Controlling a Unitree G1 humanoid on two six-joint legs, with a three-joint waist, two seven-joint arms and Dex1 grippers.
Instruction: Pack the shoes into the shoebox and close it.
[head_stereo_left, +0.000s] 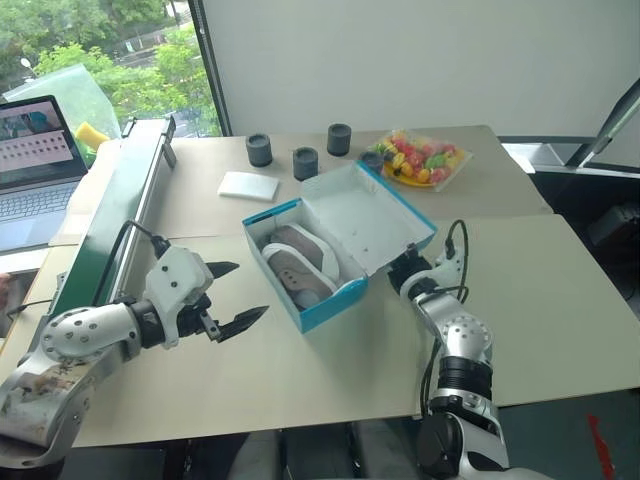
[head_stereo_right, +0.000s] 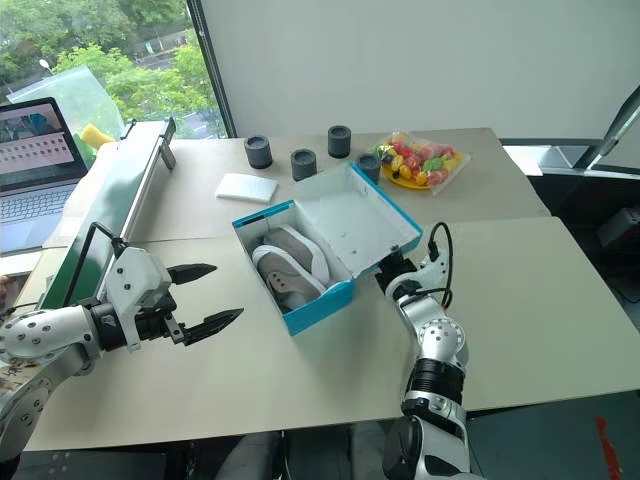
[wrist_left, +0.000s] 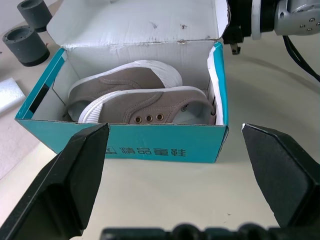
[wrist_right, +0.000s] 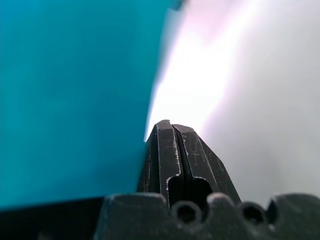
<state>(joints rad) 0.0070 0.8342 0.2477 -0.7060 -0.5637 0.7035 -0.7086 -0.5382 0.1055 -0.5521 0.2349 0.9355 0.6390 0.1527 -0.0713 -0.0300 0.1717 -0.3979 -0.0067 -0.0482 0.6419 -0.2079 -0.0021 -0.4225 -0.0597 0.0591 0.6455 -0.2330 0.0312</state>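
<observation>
Left pincer (head_stereo_left: 238, 295) wide, empty | right pincer (wrist_right: 172, 131) closed against shoebox lid (head_stereo_left: 368, 222)

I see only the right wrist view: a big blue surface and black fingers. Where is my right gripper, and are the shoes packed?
Observer: Your right gripper is shut, at the outer side of the raised lid of the shoebox.
Operator: And the shoes?
Observer: Both shoes lie side by side inside the box, lid not yet closed.
Operator: What does the left arm do?
Observer: The left gripper is open above the table, on the box's other side, touching nothing.
Operator: Is anything behind the box?
Observer: Dark cylinders, a white pad and a tray of coloured items sit farther back.
</observation>
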